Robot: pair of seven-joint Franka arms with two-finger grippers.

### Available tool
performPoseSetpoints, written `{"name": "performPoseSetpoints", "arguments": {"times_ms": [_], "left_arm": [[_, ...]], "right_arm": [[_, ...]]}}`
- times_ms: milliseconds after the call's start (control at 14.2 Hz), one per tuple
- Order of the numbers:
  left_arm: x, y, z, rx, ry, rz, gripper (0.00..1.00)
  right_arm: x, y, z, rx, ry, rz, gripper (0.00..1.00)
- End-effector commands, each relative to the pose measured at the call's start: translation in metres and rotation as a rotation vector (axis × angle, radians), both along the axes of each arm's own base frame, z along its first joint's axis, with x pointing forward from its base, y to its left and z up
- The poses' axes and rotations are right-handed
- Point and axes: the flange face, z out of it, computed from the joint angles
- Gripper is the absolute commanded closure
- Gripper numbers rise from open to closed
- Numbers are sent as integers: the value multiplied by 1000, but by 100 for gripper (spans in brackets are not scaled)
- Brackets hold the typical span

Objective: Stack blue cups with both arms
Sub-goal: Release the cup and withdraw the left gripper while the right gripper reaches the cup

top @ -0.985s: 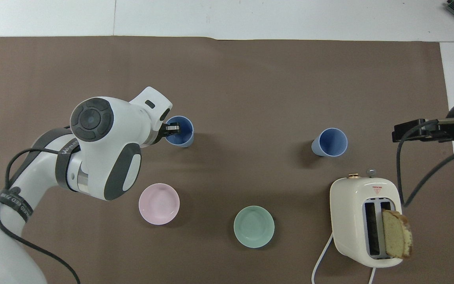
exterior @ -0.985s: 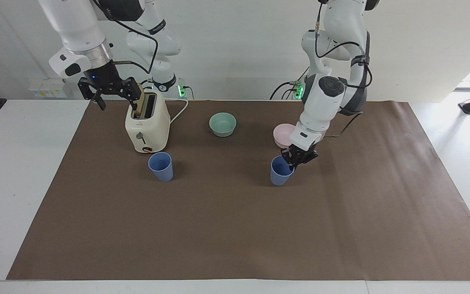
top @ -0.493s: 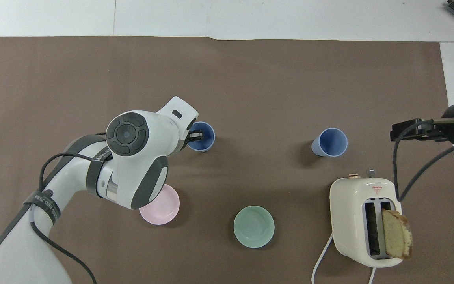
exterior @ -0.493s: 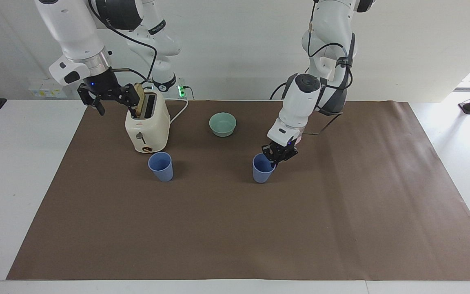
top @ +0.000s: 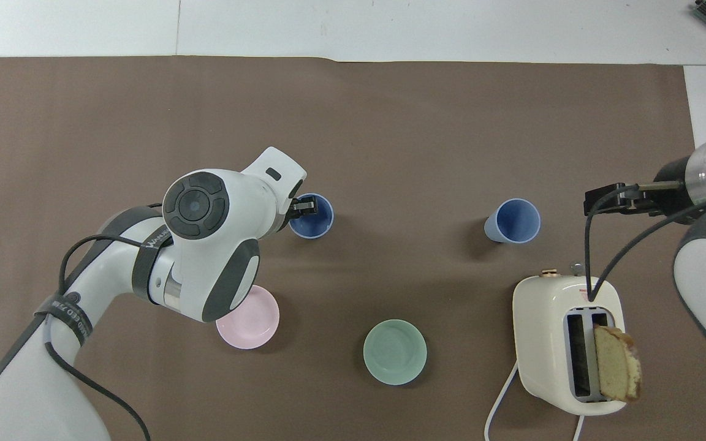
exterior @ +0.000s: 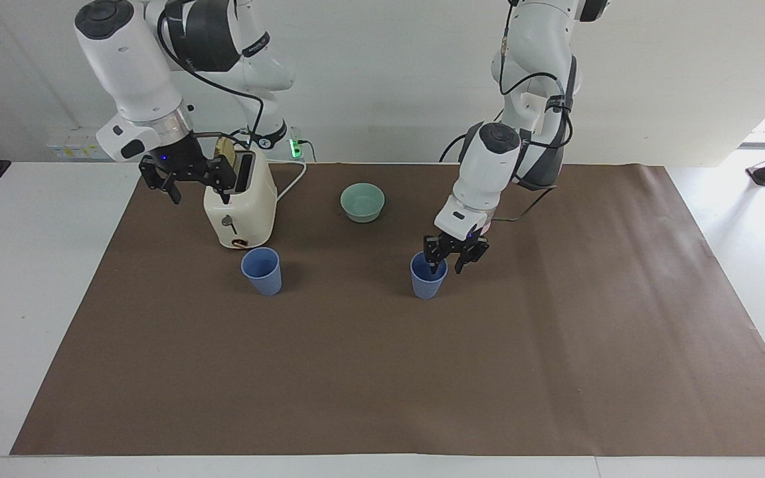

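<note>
One blue cup (exterior: 427, 282) stands upright on the brown mat near the table's middle; it also shows in the overhead view (top: 313, 217). My left gripper (exterior: 445, 265) is open and straddles its rim, one finger inside the cup and one outside; in the overhead view this gripper (top: 303, 209) sits over the rim. The second blue cup (exterior: 261, 271) stands upright and free, just farther from the robots than the toaster; it also shows in the overhead view (top: 512, 220). My right gripper (exterior: 188, 184) is open and empty in the air beside the toaster, toward the right arm's end (top: 604, 201).
A cream toaster (exterior: 240, 202) with a bread slice (top: 616, 364) in one slot stands near the right arm. A mint-green bowl (exterior: 362, 201) sits nearer to the robots than the cups. A pale pink bowl (top: 249, 321) lies partly under my left arm.
My left gripper carried its cup toward the table's middle, set it down and opened its fingers. My right gripper came lower, closer beside the toaster.
</note>
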Motion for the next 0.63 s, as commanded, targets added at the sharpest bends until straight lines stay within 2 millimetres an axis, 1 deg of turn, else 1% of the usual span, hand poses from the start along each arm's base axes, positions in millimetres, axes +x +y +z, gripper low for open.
{"name": "performPoseSetpoints", "arguments": {"times_ms": [0, 70, 211, 281, 352, 422, 493, 563], "left_arm": [[1, 33, 41, 14, 18, -11, 0], [3, 51, 55, 19, 22, -23, 0], [6, 100, 88, 32, 29, -54, 0], [6, 121, 99, 42, 41, -77, 0], [10, 142, 108, 63, 45, -97, 0], [14, 159, 115, 96, 46, -108, 0], [16, 167, 122, 122, 54, -113, 0], [20, 181, 132, 132, 55, -95, 0]], "right_arm": [[5, 4, -35, 20, 18, -14, 0], [10, 7, -52, 24, 16, -10, 0], [16, 9, -87, 28, -1, -7, 0], [18, 10, -102, 30, -5, -7, 0], [22, 10, -113, 33, -7, -11, 0], [25, 10, -123, 36, -8, -15, 0], [30, 10, -136, 38, -3, -14, 0], [32, 11, -148, 41, 5, -11, 0]]}}
